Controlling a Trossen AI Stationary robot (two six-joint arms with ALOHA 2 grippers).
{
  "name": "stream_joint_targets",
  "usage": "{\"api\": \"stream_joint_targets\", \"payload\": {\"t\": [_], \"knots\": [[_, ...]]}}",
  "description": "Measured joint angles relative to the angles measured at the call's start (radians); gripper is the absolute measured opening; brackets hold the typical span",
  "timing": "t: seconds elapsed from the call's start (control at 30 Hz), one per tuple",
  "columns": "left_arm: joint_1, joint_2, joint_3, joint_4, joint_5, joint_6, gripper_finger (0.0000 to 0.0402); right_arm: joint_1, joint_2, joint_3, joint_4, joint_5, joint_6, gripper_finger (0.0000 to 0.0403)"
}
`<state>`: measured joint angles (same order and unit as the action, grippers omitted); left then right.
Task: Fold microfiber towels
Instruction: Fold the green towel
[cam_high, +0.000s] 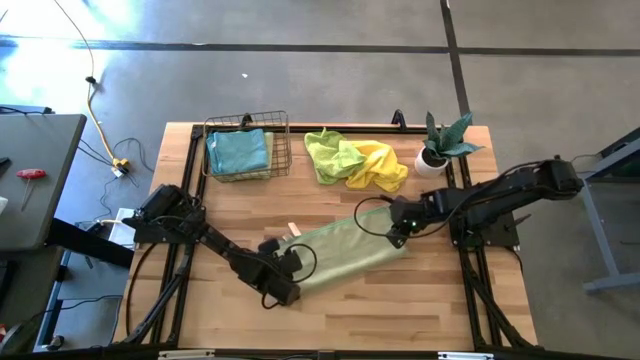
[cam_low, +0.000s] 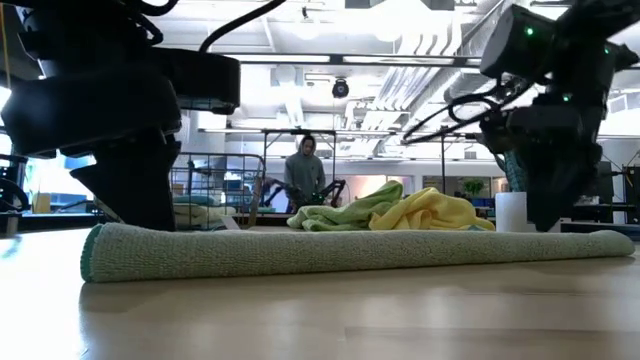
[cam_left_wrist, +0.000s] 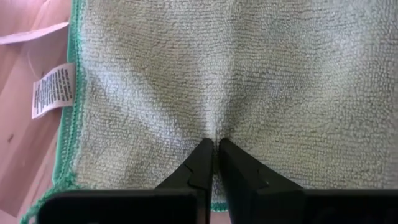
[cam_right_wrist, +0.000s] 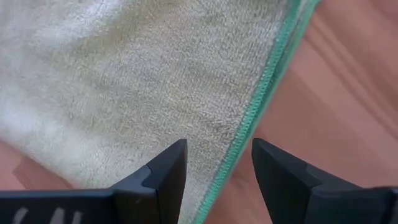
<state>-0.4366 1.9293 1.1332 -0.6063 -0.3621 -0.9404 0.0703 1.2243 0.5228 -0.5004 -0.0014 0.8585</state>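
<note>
A pale sage green towel (cam_high: 345, 255) with a green hem lies folded flat on the wooden table; it also shows in the low view (cam_low: 340, 250). My left gripper (cam_high: 297, 263) is at its left end, shut on the cloth (cam_left_wrist: 215, 144). My right gripper (cam_high: 398, 238) is open at the towel's right end. In its wrist view (cam_right_wrist: 219, 155) one finger stands over the cloth and the other over the wood, astride the hem (cam_right_wrist: 264, 87). I cannot tell whether it touches the towel. Lime green and yellow towels (cam_high: 355, 160) lie in a heap at the far side. My left gripper pinches a small pucker of the towel's top surface (cam_left_wrist: 215, 132) between its two shut fingertips, a little in from the left edge and its white label (cam_left_wrist: 53, 90). The fingers slant down from the table's left. Creases run to the pinch. The towel lies on the table.
A wire basket (cam_high: 212, 135) with a teal towel (cam_high: 240, 152) stands at the far left. A small potted plant (cam_high: 440, 145) stands at the far right. Bare wood lies near the front edge. A person (cam_low: 305, 170) stands in the room beyond the table.
</note>
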Motion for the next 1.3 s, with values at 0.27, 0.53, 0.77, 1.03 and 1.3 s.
{"api": "stream_joint_targets", "payload": {"t": [0.27,0.53,0.77,1.03,1.3], "knots": [[0.000,0.002,-0.001,0.036,-0.008,-0.036,0.0018,-0.004,-0.004,-0.123,0.208,0.001,0.123,0.0171],[0.003,0.004,-0.002,0.058,-0.029,-0.027,0.0018,0.020,-0.001,-0.146,0.286,0.020,0.157,0.0145],[0.010,0.004,-0.002,0.071,-0.029,-0.024,0.0018,0.049,0.002,-0.146,0.329,0.033,0.132,0.0083],[0.009,0.008,-0.003,0.103,-0.102,0.009,0.0018,0.048,0.002,-0.146,0.322,0.009,0.064,0.0011],[0.003,0.007,0.063,0.064,-0.135,0.104,0.0018,0.028,-0.001,-0.080,0.081,0.027,0.000,0.0002]]}}
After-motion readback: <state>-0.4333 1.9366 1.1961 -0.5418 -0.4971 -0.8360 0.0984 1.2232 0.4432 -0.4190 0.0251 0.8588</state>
